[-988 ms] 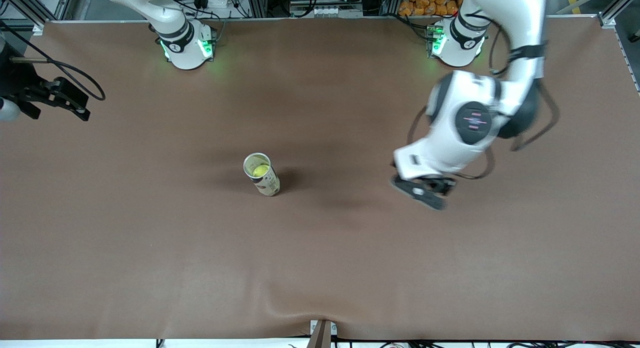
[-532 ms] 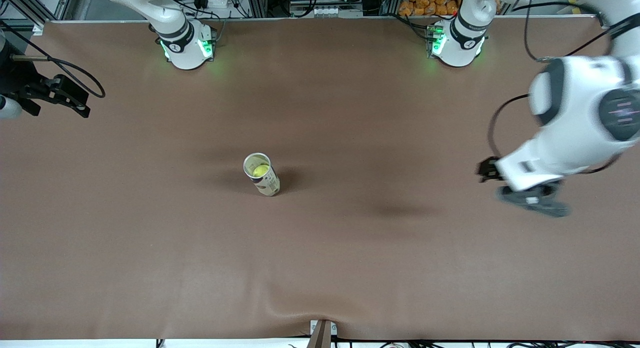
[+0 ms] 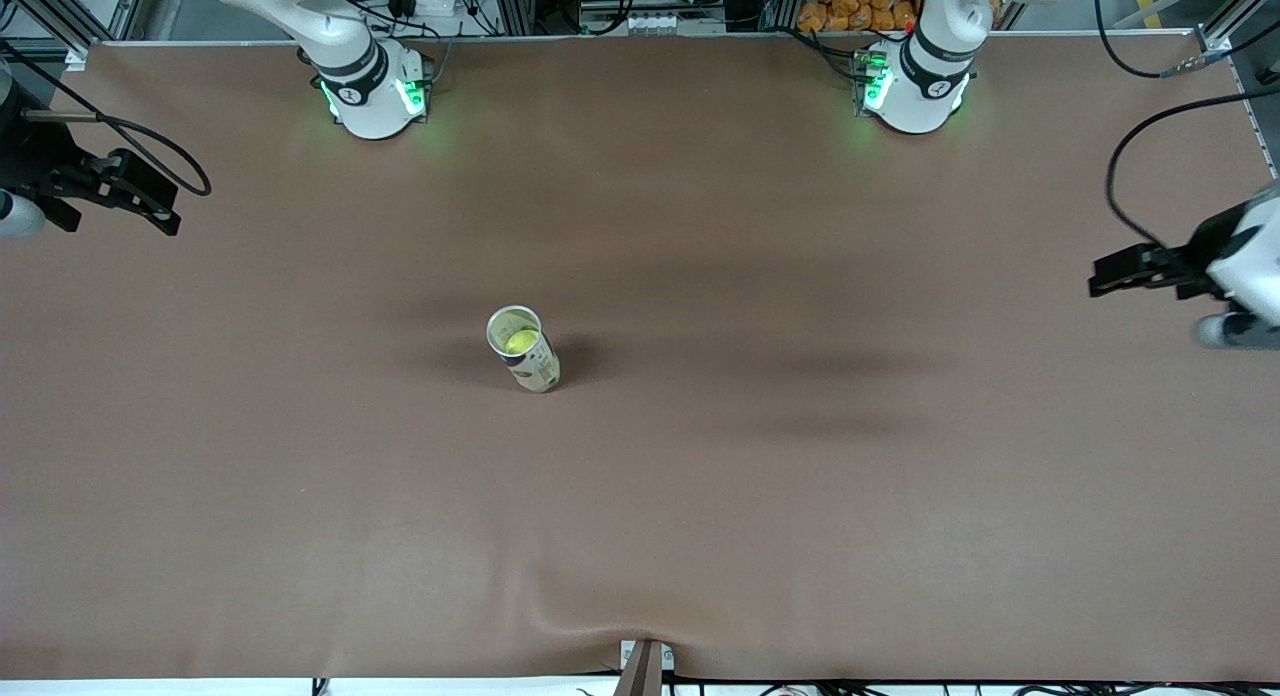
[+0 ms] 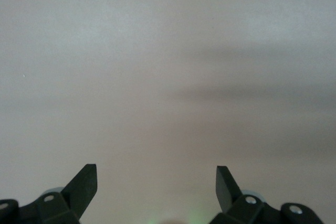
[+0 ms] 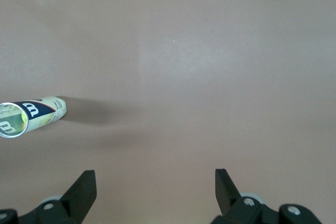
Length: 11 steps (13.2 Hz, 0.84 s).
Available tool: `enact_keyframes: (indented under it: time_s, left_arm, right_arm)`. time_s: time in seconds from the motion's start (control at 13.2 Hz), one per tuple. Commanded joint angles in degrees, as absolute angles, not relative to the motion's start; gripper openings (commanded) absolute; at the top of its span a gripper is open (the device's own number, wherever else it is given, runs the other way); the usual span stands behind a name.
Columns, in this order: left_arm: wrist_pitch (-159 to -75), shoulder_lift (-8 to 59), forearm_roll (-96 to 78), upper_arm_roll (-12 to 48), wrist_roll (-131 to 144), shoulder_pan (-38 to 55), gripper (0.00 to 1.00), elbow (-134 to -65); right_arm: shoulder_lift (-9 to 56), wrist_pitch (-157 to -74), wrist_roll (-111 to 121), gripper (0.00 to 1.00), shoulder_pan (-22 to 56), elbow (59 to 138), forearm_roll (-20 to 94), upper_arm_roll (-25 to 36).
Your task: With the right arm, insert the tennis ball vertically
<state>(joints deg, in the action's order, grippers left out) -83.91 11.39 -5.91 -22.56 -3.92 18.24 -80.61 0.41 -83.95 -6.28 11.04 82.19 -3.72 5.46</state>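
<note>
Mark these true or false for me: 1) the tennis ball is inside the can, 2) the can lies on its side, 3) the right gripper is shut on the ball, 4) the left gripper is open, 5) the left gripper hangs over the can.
1) True: the tennis ball sits inside the can.
2) False: the can stands upright on the table.
3) False: the right gripper is open and empty.
4) True: the left gripper is open.
5) False: it is over bare table at the left arm's end.

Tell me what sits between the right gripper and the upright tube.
Nothing: in the right wrist view only bare brown table separates the open right gripper from the white tube.
</note>
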Motion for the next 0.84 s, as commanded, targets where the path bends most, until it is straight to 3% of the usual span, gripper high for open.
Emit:
enact_keyframes:
  time_s: [0.0,0.3,0.76]
  left_arm:
    - [-82.18,9.85,-6.15,-13.56,-2.2,7.77,1.0,-80.07]
    - [-81.65,7.65,-5.1,-3.1,7.78,0.54,1.0,-80.07]
    - [-80.95,7.56,-3.43,-1.05,5.11,0.88,1.0,-78.76]
  right_arm:
    - [0.09,-83.85,-5.98,1.0,11.25,81.74,-4.75,5.36]
    - [0.09,-84.29,-6.06,1.0,11.07,81.74,-4.57,5.36]
    - [0.09,-84.64,-5.98,1.0,11.43,81.74,-4.92,5.27]
